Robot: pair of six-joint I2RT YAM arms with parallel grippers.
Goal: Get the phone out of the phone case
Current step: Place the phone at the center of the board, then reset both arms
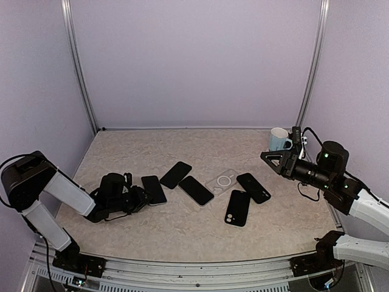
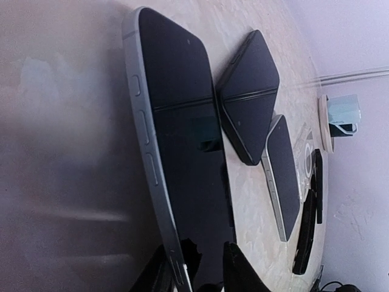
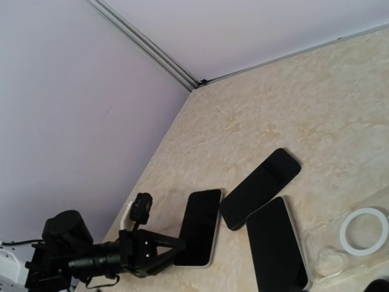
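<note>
Left tool (image 1: 143,199) sat low on the desk (image 1: 182,234), jaws narrowly apart about the near end of the silver-edged phone (image 1: 154,189); gripping or not, I couldn't tell. Beyond, the clear case (image 1: 222,180) lay empty: I judged this the release, next backing straight off. Right tool (image 1: 273,159) hung open, empty.

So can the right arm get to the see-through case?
Probably yes. The right claw hangs above the table near the clear case, which lies flat with nothing on it; flat black phones lie around it.
</note>
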